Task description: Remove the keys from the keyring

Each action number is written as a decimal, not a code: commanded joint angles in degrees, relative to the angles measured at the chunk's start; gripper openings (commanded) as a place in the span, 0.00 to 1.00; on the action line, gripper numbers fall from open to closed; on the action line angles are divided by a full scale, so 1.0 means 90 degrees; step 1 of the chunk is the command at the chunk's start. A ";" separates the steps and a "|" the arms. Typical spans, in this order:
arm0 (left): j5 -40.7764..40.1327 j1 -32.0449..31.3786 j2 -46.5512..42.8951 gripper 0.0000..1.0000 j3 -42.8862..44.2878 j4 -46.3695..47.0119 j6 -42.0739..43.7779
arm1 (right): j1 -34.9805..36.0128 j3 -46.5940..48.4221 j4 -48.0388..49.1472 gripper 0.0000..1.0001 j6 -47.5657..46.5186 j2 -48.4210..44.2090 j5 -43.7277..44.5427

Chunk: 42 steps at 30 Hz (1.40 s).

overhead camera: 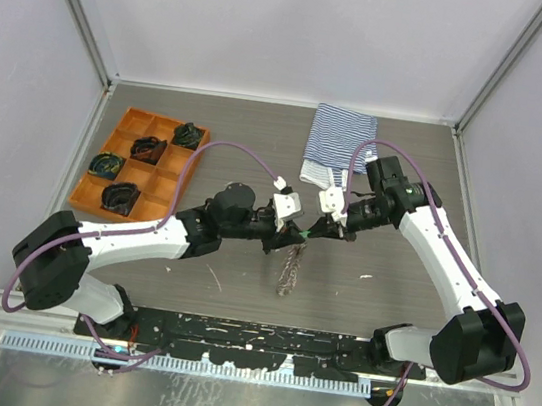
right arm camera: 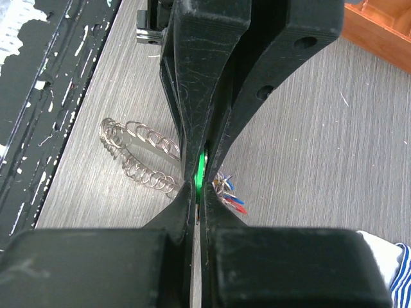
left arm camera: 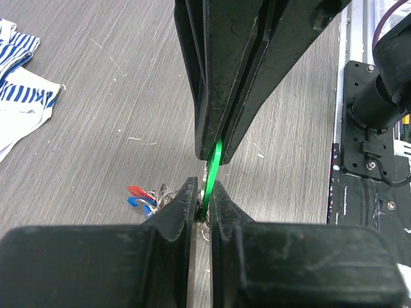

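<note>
Pinching green key: right claw

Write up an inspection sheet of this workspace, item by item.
Surface: grey wood-grain table, with a few pale specks and scratches.
Job's things: green key pinched by the right gripper; red and blue keys bunched beside it; keyring chain trailing in loops over the table.
Clutter: striped cloth at the far edge; orange tray far left, holding dark bundles.
Grippers: left gripper slightly open around the green key; right gripper shut on the same key from the opposite side.
Cables: purple cable looped along each arm.
Surroundings: pale walls with metal framing.
</note>
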 commanded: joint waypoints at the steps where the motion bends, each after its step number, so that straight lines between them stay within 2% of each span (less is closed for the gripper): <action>1: 0.0223 0.0026 -0.0105 0.12 0.0157 0.0828 -0.0217 | 0.0076 0.0182 0.0033 0.01 -0.0028 -0.0069 -0.0286; 5: 0.0265 0.0031 -0.0043 0.22 0.0219 0.0818 -0.0247 | 0.0080 0.0191 0.0016 0.01 -0.0040 -0.0063 -0.0311; 9: 0.0325 0.0032 0.0006 0.27 0.0324 0.0728 -0.0249 | 0.0099 0.0191 0.0007 0.01 -0.0046 -0.0057 -0.0301; 15: 0.0420 0.0048 0.0072 0.23 0.0383 0.0554 -0.0239 | 0.0104 0.0213 -0.0025 0.01 -0.0057 -0.0064 -0.0322; 23: 0.0431 0.0123 0.0066 0.24 0.0342 0.0338 -0.0189 | 0.0105 0.0235 -0.0069 0.01 -0.0076 -0.0067 -0.0346; 26: 0.0440 0.0138 0.0079 0.19 0.0330 0.0332 -0.0209 | 0.0109 0.0223 -0.0070 0.01 -0.0076 -0.0052 -0.0359; 29: 0.0456 0.0167 0.0071 0.02 0.0334 0.0348 -0.0211 | 0.0109 0.0216 -0.0080 0.01 -0.0079 -0.0054 -0.0359; 33: 0.0413 0.0215 0.0021 0.00 0.0360 0.0351 -0.0235 | 0.0108 0.0183 -0.0104 0.01 -0.0138 -0.0045 -0.0441; 35: 0.0355 0.0230 -0.0050 0.00 0.0340 0.0418 -0.0261 | 0.0100 0.0177 -0.0073 0.05 -0.0091 -0.0027 -0.0463; 38: 0.0210 0.0256 -0.0193 0.00 0.0188 0.0640 -0.0345 | -0.0050 0.0209 -0.0010 0.25 0.0093 -0.0046 -0.0674; 42: 0.0135 0.0257 -0.0402 0.00 -0.0050 0.1008 -0.0527 | -0.0540 0.0240 -0.0010 0.43 0.0360 -0.0218 -0.1110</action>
